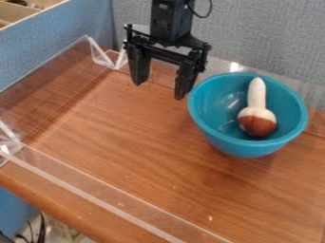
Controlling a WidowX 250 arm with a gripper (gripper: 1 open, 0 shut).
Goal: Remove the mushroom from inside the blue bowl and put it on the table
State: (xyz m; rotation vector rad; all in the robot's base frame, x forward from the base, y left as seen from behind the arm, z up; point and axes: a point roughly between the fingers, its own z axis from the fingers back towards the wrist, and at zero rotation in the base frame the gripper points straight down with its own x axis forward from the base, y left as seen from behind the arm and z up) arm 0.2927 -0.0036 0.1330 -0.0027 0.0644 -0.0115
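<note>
The mushroom (257, 111) lies inside the bowl (216, 116) at right of frame, long axis nearly up-down, cap toward the bottom edge; the pincer (162, 78) hangs spread wide above the surface (114, 142), upper centre

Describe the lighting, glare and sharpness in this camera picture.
In the camera view, soft even light leaves only a faint shadow under the blue bowl; pale glare streaks cross the table and the clear acrylic wall; the bowl's glossy inside shows a dull sheen beside the mushroom; the open gripper looks dark and slightly soft, and the whole picture is low in detail.
</note>
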